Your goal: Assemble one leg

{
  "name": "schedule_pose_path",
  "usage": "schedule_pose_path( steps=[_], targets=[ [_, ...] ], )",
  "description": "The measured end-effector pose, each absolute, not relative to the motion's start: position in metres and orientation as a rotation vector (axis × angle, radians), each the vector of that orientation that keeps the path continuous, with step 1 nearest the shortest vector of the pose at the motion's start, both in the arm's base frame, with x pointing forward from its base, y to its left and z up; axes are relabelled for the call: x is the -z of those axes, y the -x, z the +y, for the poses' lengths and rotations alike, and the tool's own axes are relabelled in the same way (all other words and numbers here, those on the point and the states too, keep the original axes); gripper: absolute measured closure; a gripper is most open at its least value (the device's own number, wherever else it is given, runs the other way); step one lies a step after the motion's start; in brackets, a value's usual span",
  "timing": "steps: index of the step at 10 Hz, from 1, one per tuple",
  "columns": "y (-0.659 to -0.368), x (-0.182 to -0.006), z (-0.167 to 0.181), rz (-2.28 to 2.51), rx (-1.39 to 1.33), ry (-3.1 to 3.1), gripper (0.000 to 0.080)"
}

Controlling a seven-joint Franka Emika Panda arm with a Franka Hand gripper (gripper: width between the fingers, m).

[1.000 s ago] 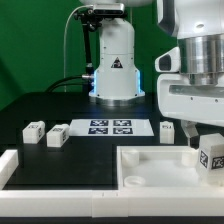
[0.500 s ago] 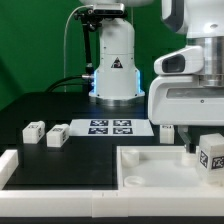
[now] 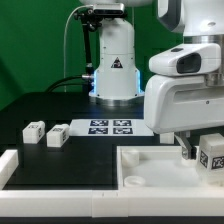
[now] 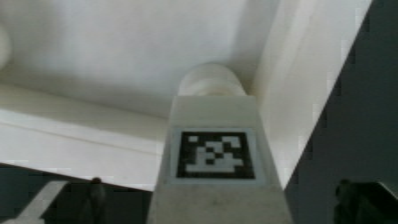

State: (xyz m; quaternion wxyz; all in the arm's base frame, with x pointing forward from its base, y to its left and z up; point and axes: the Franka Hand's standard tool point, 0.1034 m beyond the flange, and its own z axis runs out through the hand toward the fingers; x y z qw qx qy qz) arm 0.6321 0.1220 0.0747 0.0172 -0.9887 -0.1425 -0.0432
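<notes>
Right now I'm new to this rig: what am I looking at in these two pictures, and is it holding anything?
It is one robot arm with a two-finger gripper. The exterior view comes from a camera off the arm. The wrist view comes from a camera on the wrist, looking along the gripper. On the black table lie a big white tray, the marker board with its tags, and three loose blocks, small and white. The gripper is open and holds nothing; the leg, a small white block with a tag, is near a corner of the tray.
</notes>
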Motion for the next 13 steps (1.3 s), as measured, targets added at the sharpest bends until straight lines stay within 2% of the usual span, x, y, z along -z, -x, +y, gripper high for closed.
schedule_pose_path(
  steps=[2,3,4,5,6,8,13],
  targets=[
    [-0.6321,-0.0747,0.122,-0.422,0.134,3.075,0.0151],
    [-0.6321,-0.0747,0.122,-0.421,0.134,3.075,0.0284],
    [-0.6321,-0.0747,0.122,-0.421,0.134,3.075,0.0284],
    [-0.6321,-0.0747,0.1222,-0.392,0.133,3.077,0.0435],
    [-0.6321,-0.0747,0.122,-0.351,0.133,3.081,0.0509],
    [-0.6323,-0.0749,0.1219,-0.288,0.133,3.086,0.0509],
    [-0.6298,-0.074,0.1152,0.977,0.146,2.908,0.0509]
  ],
)
